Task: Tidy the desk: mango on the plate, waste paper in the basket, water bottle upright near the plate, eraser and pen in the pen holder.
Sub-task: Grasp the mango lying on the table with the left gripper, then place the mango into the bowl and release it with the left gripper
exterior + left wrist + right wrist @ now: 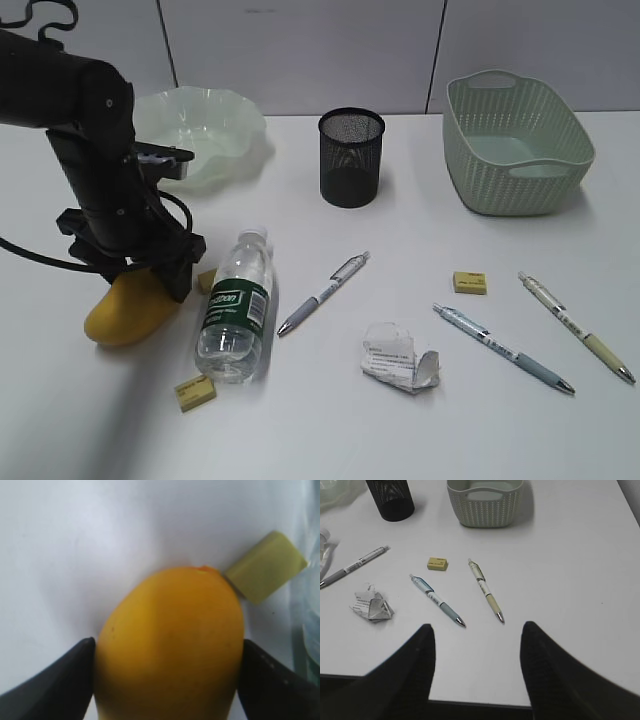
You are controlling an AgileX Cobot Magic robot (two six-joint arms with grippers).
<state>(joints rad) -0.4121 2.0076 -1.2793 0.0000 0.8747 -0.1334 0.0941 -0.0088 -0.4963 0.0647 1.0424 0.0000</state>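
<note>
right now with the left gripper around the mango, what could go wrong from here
1. The left gripper straddles the smooth, rounded mango near its widest part; it may squirt out as the fingers close.
2. An eraser sits right against the mango's tip, and the lying water bottle is just beyond. A slipping or dragged mango could knock the eraser or set the bottle rolling.

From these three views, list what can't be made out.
- Left gripper on the mango: contact unclear; fingertips blurred in the left wrist view.
- Waste paper: print too small, exterior view.
- Pen holder: inside hidden by its mesh.
- Water bottle: cut off, right wrist view's left edge.
</note>
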